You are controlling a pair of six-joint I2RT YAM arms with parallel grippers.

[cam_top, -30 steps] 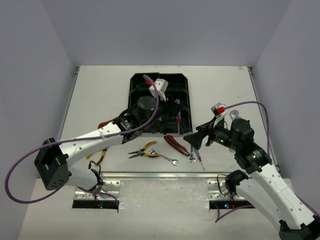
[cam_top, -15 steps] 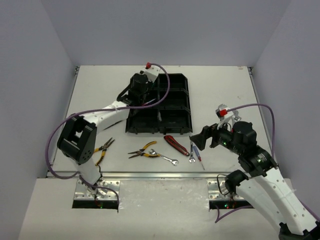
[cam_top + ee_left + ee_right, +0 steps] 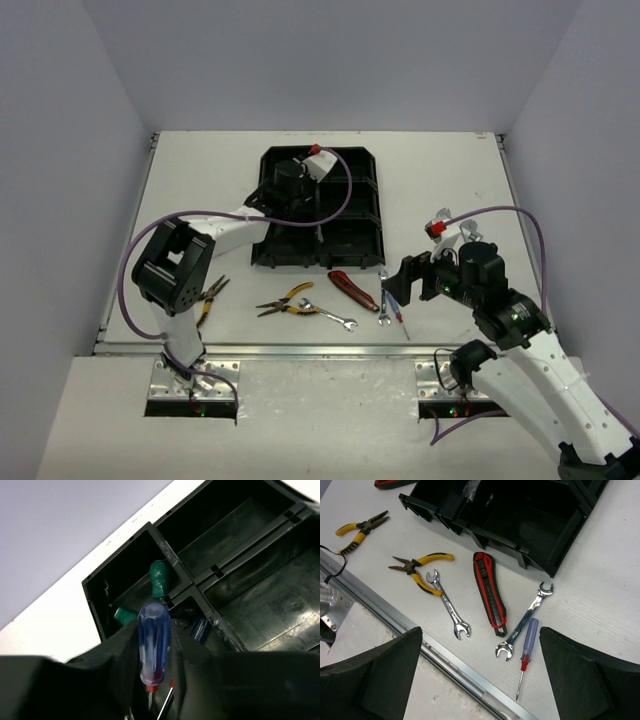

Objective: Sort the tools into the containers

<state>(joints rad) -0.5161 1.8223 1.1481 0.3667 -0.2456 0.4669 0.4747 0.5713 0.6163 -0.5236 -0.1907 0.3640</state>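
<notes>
Left hand (image 3: 154, 652) shifted right above tray (image 3: 352, 243); grips translucent-blue screwdriver (image 3: 154, 625).

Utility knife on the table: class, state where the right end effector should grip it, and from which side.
Probably the utility knife mid-body, from above, the open right end effector closing across its narrow width. It lies flat, with bare table beside both long edges there; a wrench crowds its near tip.

Counting two yellow pliers (image 3: 362, 529) (image 3: 412, 567), two silver wrenches (image 3: 448, 611) (image 3: 527, 617), two utility knives (image 3: 490, 592), two green screwdrivers (image 3: 159, 578) (image 3: 124, 616), at least two blue screwdrivers (image 3: 154, 637) (image 3: 530, 636), one six-compartment tray (image 3: 350, 240).
</notes>
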